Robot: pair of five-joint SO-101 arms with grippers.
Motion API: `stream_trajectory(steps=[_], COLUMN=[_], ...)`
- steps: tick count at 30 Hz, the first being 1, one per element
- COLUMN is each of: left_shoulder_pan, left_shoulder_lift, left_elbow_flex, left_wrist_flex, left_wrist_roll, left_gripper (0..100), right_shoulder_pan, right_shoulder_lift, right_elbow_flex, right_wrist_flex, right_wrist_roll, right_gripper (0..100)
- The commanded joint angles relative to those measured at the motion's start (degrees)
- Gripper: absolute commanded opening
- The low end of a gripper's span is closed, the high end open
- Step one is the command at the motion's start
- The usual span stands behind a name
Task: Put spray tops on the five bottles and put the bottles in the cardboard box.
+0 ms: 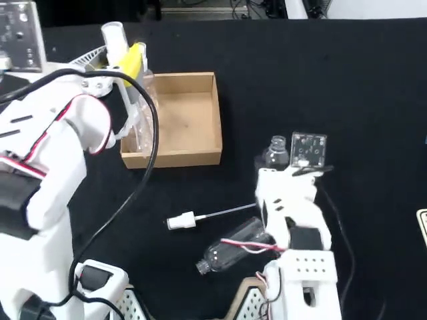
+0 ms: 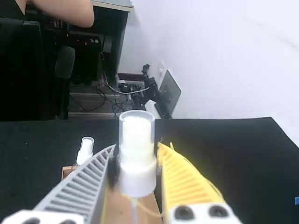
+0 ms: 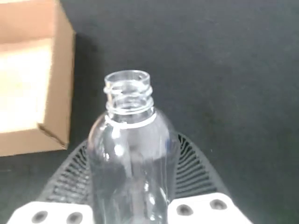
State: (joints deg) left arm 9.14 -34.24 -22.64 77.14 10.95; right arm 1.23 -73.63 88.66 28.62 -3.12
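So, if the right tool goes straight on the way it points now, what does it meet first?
Likely only bare black table: beyond the bottle that the right tool holds, nothing stands ahead. The cardboard box sits off to the side, seemingly clear of that line.

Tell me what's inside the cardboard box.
The cardboard box shows bare floor in its middle and right. The left gripper, holding a spray top, hides its left side.
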Motion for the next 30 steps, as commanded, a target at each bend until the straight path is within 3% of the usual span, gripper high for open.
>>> stream_trajectory(steps=[1, 9, 19, 30], left_shoulder_pan=[3.12, 12.18, 12.79, 12.79], left_shoulder_lift=[-0.97, -1.14, -1.14, -1.23], left_elbow_flex=[4.18, 15.6, 21.41, 21.05], left_wrist_flex=[-5.89, -16.62, -23.56, -23.91], left_wrist_roll=[0.79, 0.35, 0.62, 0.35], left_gripper=[3, 3, 3, 3], right_shoulder_pan=[-4.04, -5.19, -5.27, -5.27], right_shoulder_lift=[-9.54, -19.21, -27.12, -33.8], right_elbow_flex=[0.04, 2.24, 4.35, 7.78], right_wrist_flex=[6.07, 10.11, 13.01, 13.27], right_wrist_roll=[1.32, 1.49, 1.41, 1.67], right_gripper=[1.1, 1.1, 1.1, 1.1])
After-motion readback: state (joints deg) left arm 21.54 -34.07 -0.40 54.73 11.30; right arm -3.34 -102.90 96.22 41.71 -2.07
